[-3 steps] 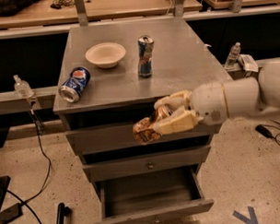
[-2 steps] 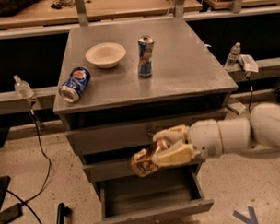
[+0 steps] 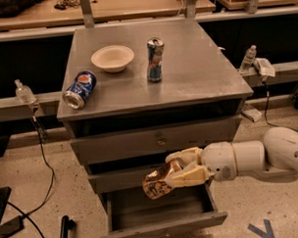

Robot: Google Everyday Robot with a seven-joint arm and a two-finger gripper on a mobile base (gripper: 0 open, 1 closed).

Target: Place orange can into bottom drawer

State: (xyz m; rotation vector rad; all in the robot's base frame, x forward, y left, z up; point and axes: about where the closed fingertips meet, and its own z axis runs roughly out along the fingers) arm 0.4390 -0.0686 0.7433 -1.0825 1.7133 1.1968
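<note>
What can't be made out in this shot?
Camera view:
- Markings on the orange can: largely covered by the gripper, which clasps it above the open bottom drawer.
- Knob of the bottom drawer: not visible, its front faces away at the lower edge.
- arm: cut off by the right edge.
- middle drawer: front partly hidden behind can and gripper.

Pincer holding orange can hangs over bottom drawer — tray open beneath, middle drawer close behind.

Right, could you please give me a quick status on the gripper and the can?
Gripper shut on orange-gold metal drink can, tilted. Held over open grey metal bottom drawer, not yet inside. Nothing visible in the way.
</note>
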